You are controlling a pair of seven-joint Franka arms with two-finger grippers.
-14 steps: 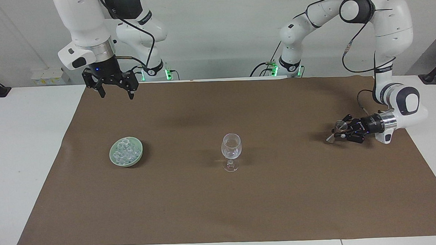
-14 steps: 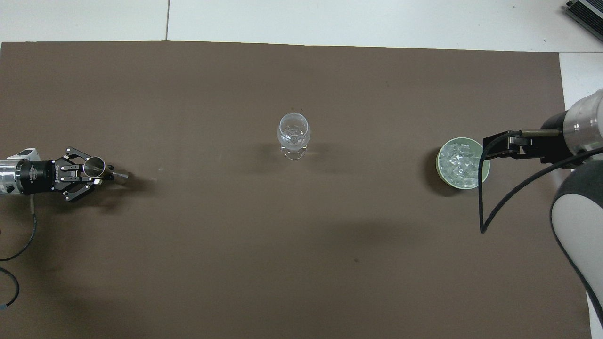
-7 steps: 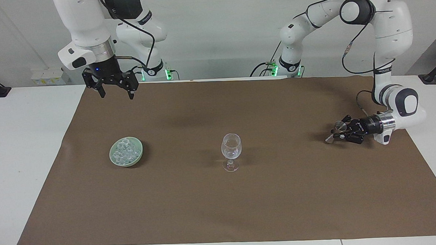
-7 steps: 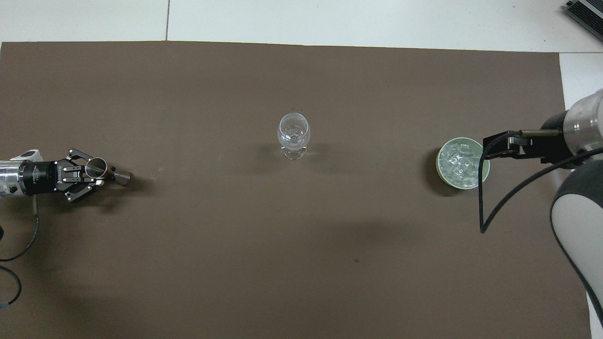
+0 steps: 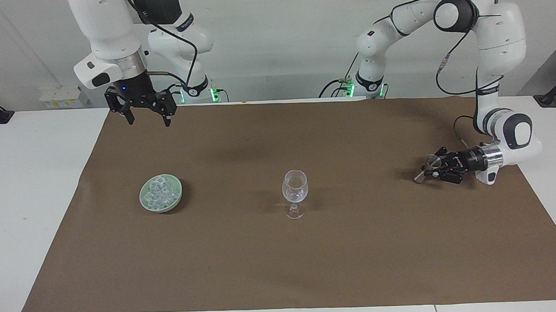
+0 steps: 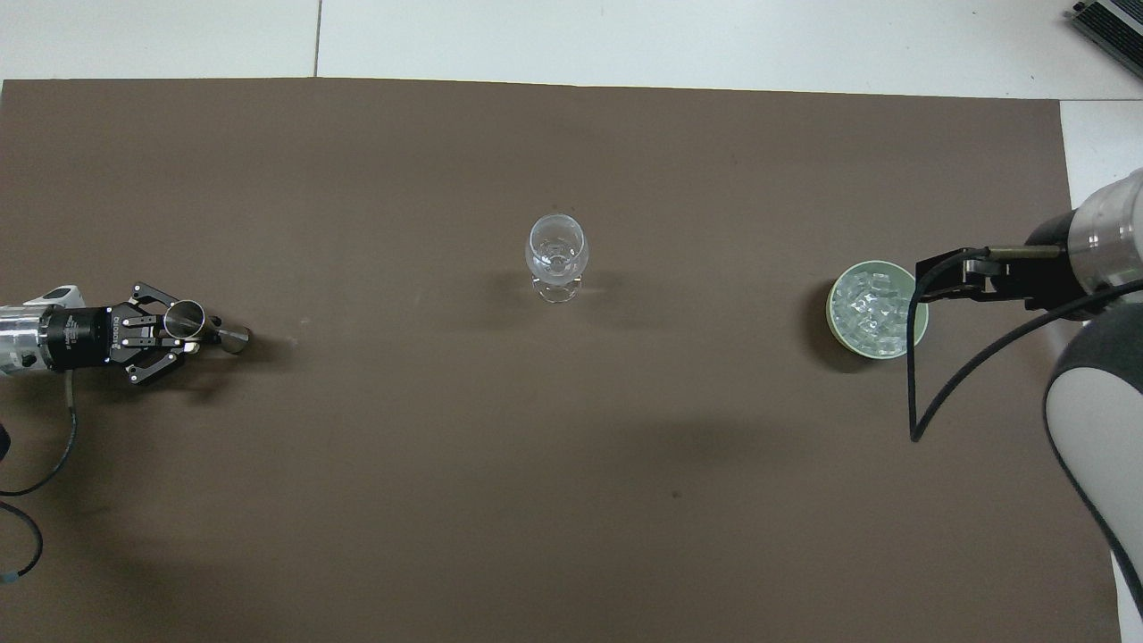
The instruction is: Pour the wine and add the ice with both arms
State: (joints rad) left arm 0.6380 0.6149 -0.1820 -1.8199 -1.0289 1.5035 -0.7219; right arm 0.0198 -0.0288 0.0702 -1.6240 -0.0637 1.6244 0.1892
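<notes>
A brown mat covers most of the white tabletop. A clear stemmed wine glass stands upright near the middle of the mat. The ice, a heap of clear glassy chunks, lies in a shallow pale green bowl toward the right arm's end of the tabletop, well apart from the glass and about as near to the robots as the glass is.

The right claw hangs high in the air with its two fingers pointing down and spread wide, holding nothing. In the overhead view it lies over the bowl's edge, while the facing view shows it well above the mat and clear of the bowl.

The left claw lies low over the mat at the left arm's end of the tabletop, turned on its side so that it points toward the middle. Its fingertips are closed on a small metal measuring cup, shaped like two cones joined at their narrow ends. The cup is tilted, with its wider mouth up beside the claw's links and its smaller end just beside the mat.
</notes>
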